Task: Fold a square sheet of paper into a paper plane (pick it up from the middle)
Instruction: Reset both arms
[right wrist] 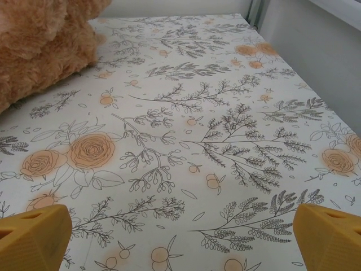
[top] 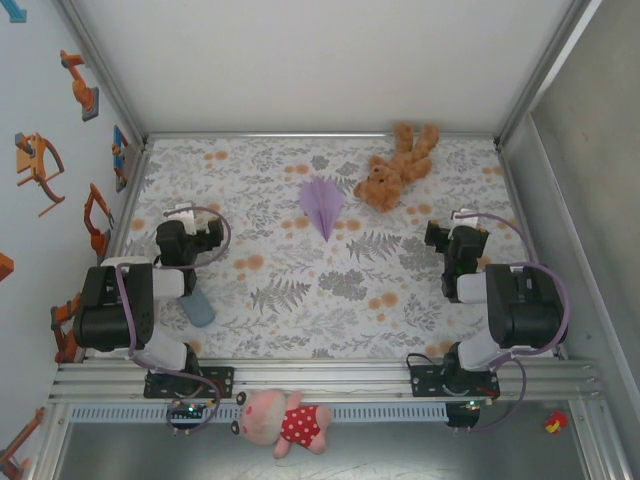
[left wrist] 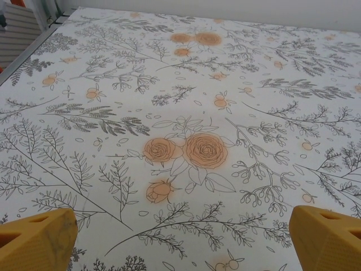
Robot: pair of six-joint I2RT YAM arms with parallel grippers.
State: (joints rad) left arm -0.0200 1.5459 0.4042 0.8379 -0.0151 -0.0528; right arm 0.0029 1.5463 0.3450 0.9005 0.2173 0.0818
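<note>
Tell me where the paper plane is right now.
In the top view, the paper plane lies at the far middle of the flowered table, just left of the brown teddy bear, its sharp tip pointing toward the near edge.

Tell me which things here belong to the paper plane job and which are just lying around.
Belongs to the job: paper plane, already folded.
Just lying about: brown teddy bear, grey-blue pad, pink pig toy.
</note>
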